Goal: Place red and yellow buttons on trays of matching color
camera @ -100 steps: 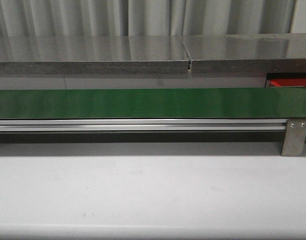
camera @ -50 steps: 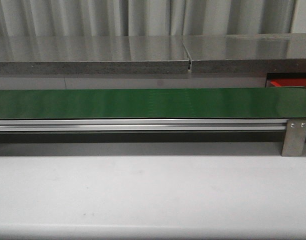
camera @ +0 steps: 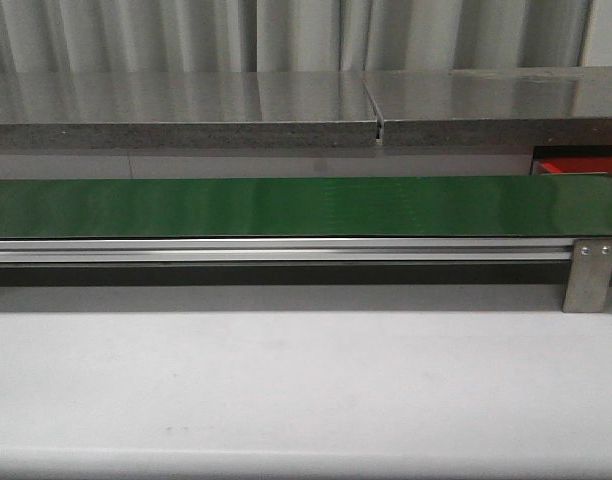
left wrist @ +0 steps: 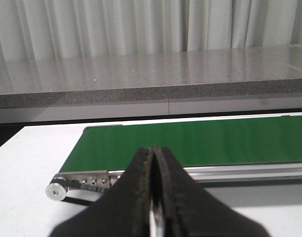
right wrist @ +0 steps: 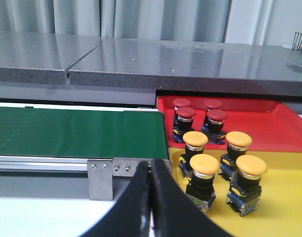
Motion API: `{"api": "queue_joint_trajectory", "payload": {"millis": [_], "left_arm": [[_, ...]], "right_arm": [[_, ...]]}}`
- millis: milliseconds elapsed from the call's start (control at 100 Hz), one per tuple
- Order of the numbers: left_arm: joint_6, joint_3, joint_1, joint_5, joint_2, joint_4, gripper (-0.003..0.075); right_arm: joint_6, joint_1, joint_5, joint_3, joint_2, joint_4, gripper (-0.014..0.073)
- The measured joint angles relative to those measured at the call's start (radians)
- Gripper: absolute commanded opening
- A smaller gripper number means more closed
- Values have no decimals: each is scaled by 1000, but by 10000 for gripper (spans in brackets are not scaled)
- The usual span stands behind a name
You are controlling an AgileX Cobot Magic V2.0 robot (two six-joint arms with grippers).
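In the right wrist view a red tray (right wrist: pixel 269 123) holds several red buttons (right wrist: pixel 185 113). A yellow tray (right wrist: pixel 289 207) right in front of it holds several yellow buttons (right wrist: pixel 204 165). All the buttons stand upright. Both trays sit just past the right end of the green belt (right wrist: pixel 67 131). My right gripper (right wrist: pixel 151 165) is shut and empty, in front of the belt's end bracket and beside the yellow tray. My left gripper (left wrist: pixel 153 150) is shut and empty near the belt's left end. The front view shows only a sliver of the red tray (camera: pixel 576 167).
The green belt (camera: pixel 286 205) runs across the white table (camera: pixel 306 390) with no button on it. Its metal bracket (camera: pixel 589 274) stands at the right end, its roller (left wrist: pixel 56 189) at the left. A grey stone ledge (camera: pixel 186 115) runs behind.
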Motion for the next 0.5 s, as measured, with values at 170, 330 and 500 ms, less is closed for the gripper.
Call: {"api": "queue_joint_trajectory", "payload": {"millis": [170, 330, 500], "left_arm": [[0, 0, 0, 3, -6, -12, -20], [0, 0, 0, 10, -6, -12, -20], [0, 0, 0, 10, -6, -12, -20]], "right_arm": [[0, 0, 0, 0, 0, 0, -74], [0, 0, 0, 0, 0, 0, -74], [0, 0, 0, 0, 0, 0, -74]]}}
